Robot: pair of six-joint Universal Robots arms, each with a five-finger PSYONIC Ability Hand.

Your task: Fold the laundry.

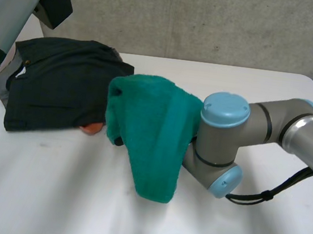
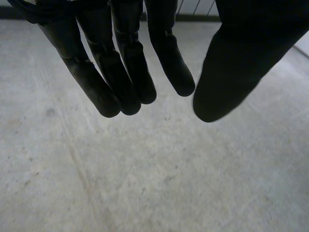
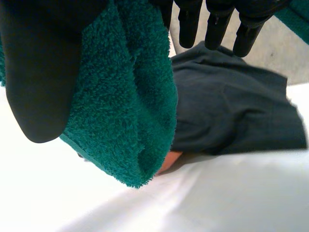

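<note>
We are seeing green towel (image 1: pixel 157 134) (image 3: pixel 125 106) hanging draped over right hand (image 3: pixel 38 72), above white table (image 1: pixel 50 195) and just beside dark garment (image 1: pixel 57 88) lying there. Right fingers (image 3: pixel 215 29) are pointing straight, slightly spread, under towel; thumb is lying against it. Left hand (image 2: pixel 241 63) is hovering before grey concrete surface (image 2: pixel 145 183), fingers (image 2: pixel 130 63) hanging relaxed, close together, gripping nothing. Orange item (image 1: pixel 91 127) is peeking from under garment.
</note>
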